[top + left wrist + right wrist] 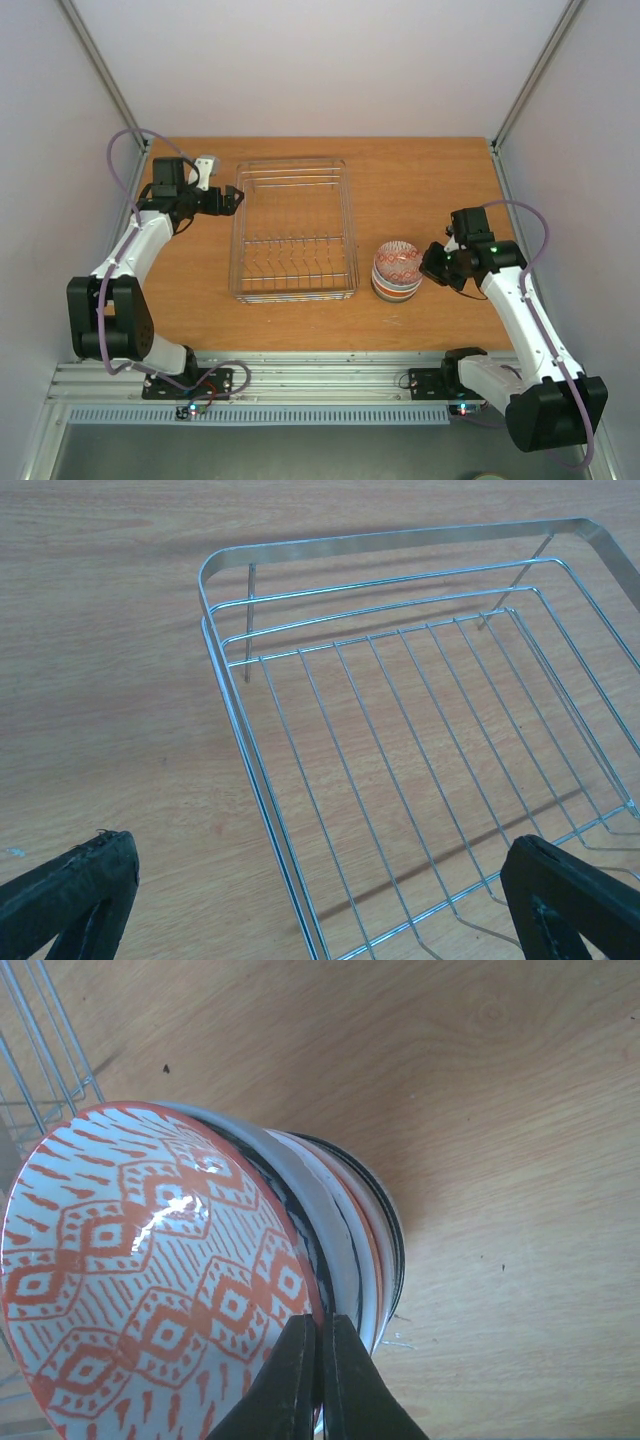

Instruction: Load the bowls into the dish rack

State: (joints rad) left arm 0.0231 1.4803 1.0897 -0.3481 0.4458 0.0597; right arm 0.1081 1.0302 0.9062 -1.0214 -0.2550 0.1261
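A stack of bowls (397, 270) stands on the wooden table, right of the dish rack (238, 240). The top bowl (150, 1270) is white with a red-orange diamond pattern; the rims of several others (352, 1222) show beneath it. My right gripper (320, 1335) is shut on the near rim of that red-patterned bowl, one finger inside and one outside. In the top view this gripper (432, 264) sits at the stack's right side. My left gripper (236, 200) hangs open over the rack's left edge, its black fingers (70, 890) wide apart with only rack wires (400, 535) between them.
The silver wire rack holds nothing, and its tines run along the near half. A corner of the rack (40, 1060) lies just left of the bowl stack. Bare wood surrounds the stack on the right. Metal frame posts and white walls border the table.
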